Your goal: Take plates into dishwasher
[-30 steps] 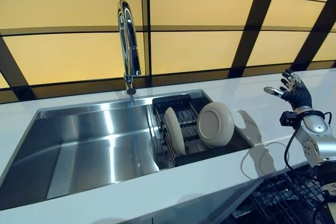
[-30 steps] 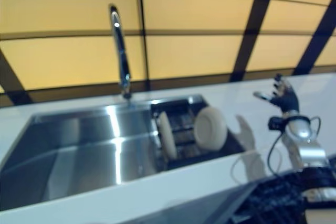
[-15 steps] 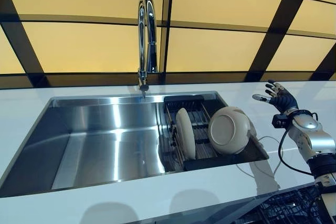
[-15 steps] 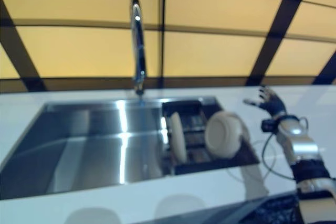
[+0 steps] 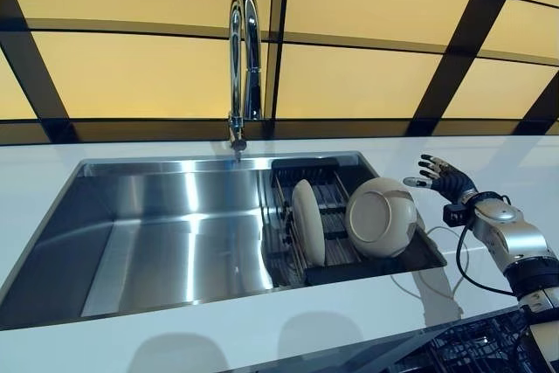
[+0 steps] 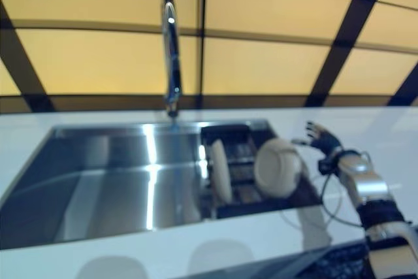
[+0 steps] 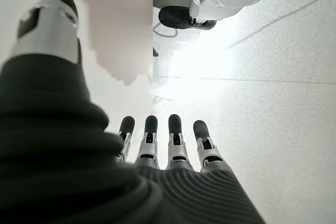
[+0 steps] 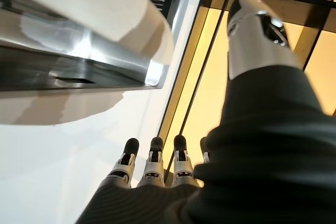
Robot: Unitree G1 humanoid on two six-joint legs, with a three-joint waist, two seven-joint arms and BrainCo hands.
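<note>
The stainless sink basin is set into a white countertop, with a chrome faucet at its rear edge. A dark dish rack fills the basin's right end. 2 cream plates stand on edge in it: the left plate is seen nearly edge-on, and the right plate leans with its underside facing forward. The right hand is raised above the counter just right of the rack, fingers spread, grasping nothing. The left hand hangs over the floor, fingers straight and released.
</note>
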